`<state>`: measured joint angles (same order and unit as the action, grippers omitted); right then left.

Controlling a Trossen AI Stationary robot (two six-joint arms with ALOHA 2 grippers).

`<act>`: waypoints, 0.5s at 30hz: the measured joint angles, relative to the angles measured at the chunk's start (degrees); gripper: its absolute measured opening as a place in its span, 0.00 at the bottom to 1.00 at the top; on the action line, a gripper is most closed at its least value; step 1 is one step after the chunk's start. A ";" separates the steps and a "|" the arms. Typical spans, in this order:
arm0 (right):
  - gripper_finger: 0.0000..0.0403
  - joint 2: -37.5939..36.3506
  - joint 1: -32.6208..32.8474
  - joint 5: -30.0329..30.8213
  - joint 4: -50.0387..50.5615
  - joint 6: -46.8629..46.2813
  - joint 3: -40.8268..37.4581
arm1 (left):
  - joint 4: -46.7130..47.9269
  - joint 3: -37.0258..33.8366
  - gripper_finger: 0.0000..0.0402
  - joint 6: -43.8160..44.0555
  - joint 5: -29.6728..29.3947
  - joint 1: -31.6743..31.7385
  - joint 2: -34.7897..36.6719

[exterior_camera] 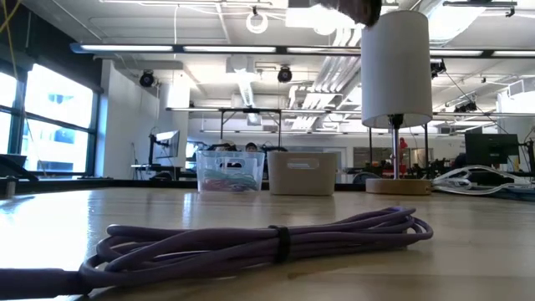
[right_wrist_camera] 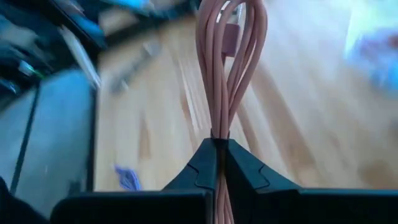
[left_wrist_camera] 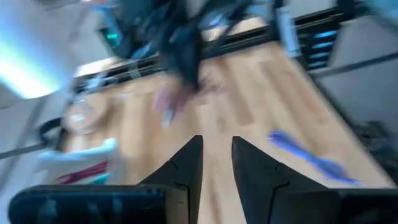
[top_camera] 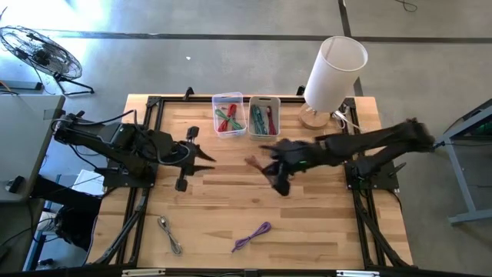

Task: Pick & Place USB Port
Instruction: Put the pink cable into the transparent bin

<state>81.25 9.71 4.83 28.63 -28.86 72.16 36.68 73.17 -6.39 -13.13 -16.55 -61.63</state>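
— Over the middle of the table point(top_camera: 323, 238), just below the two bins: right gripper point(top_camera: 270, 171), jaws pressed together on a bundled pink cable point(right_wrist_camera: 229, 68). Seen up close from its own wrist, strands pinched right at the fingertips, loop sticking out beyond them.

— And lifted, or touching the wood?

— Lifted. A blurred reddish streak point(top_camera: 254, 161) just beside the gripper from above.

— Left side?

— Left gripper point(top_camera: 201, 156) over the table's left half, well apart from the right one, jaws narrowly parted and holding nothing.

— Elsewhere?

— Clear bin point(top_camera: 228, 115) with red and green cables, white bin point(top_camera: 263, 117) touching beside it, lamp point(top_camera: 332, 73) at the back right. Near the front edge, purple cable point(top_camera: 252, 235) and grey cable point(top_camera: 170, 233), both loose on the wood.
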 joint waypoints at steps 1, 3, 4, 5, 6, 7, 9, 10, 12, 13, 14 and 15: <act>0.02 -2.04 0.89 1.37 -0.88 1.16 0.00 | 0.05 0.00 0.22 0.00 -1.94 0.02 0.00; 0.01 -5.56 2.55 4.13 -2.85 3.19 0.00 | -0.10 0.00 0.25 0.00 -3.55 0.06 0.00; 0.01 -7.09 3.25 5.03 -3.56 4.32 0.00 | -0.20 0.00 0.27 0.00 -3.53 0.06 0.02; 0.01 -8.36 3.89 5.76 -4.37 5.48 0.00 | -0.21 0.00 0.29 -0.02 -3.40 0.06 0.02; 0.01 -9.39 4.40 6.56 -5.24 6.63 0.02 | -0.27 0.00 0.31 -0.37 -3.13 0.06 0.02; 0.01 -10.07 4.84 6.98 -5.84 7.68 0.05 | -0.44 0.00 0.34 -0.99 -3.07 0.04 0.00; 0.01 -10.53 5.29 6.89 -6.71 10.01 0.07 | -1.27 0.00 0.40 -2.04 -3.22 0.04 0.00; 0.01 -10.43 5.32 6.33 -6.97 11.24 0.06 | -2.04 0.00 0.44 -2.39 -3.68 0.06 0.00; 0.01 -9.73 5.32 4.45 -8.03 13.97 0.02 | -3.87 0.00 0.49 -3.00 -5.23 0.06 -0.14; 0.01 -9.35 5.30 3.07 -9.03 15.99 0.02 | -4.93 0.00 0.52 -4.22 -6.11 0.06 -0.27; 0.01 -9.00 5.30 1.70 -10.38 18.25 0.02 | -6.04 0.00 0.54 -5.91 -6.76 0.06 -0.42; 0.01 -8.67 5.30 0.38 -12.12 20.56 0.02 | -7.07 0.00 0.56 -7.66 -6.84 0.06 -0.54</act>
<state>72.59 15.00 5.21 16.51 -8.31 72.18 29.61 73.17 -14.05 -19.97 -16.49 -62.17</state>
